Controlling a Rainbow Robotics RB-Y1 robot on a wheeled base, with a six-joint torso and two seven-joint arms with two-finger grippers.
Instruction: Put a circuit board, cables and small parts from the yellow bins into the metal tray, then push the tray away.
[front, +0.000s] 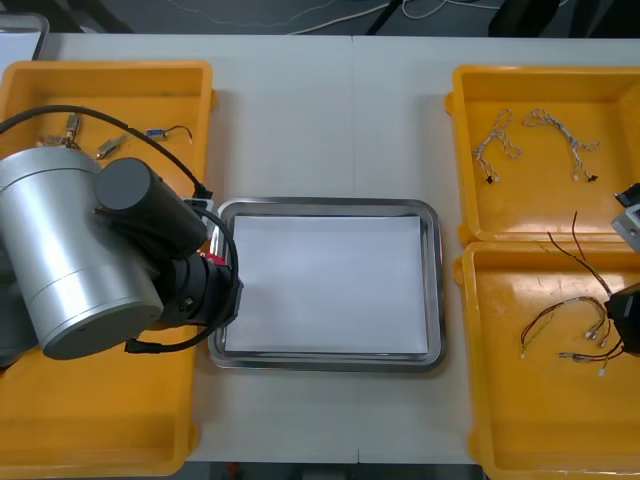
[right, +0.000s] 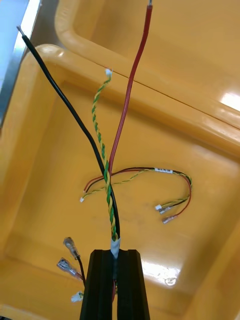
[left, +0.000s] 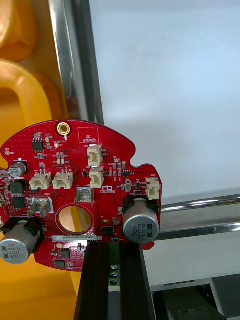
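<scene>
Left arm: reaches in from the left over the two left bins, with its wrist at the left rim of the tray. The left pincer pinches the edge of the circuit board and holds it flat. The board hangs over the tray's left rim, partly above the white inside and partly above the near left bin.

Right arm: its wrist sits at the right edge of the front view, over the near right bin. The right pincer is clamped on a cable bundle, and the strands fan up from the fingers toward the wall between the two right bins.

Counts:
- Yellow bins: four on the surface, two per side.
- Tray: one, between them, shiny rim, white inside.
- Circuit board: one.
- Held bundle: three strands, one black, one red, one twisted green and yellow.
- Far right bin: two pale twisted cables.
- Near right bin: a loose red, yellow and black cable lies on the floor beyond the fingers. More plug ends sit just beside the fingers.
- Far left bin: a few small metal parts and one short cable.

Board appearance: round and red, with notches cut in its edge. It has a large round hole near the middle and a small gold-ringed hole near the rim. It carries two silver-topped cans, several white sockets and small black chips.
</scene>
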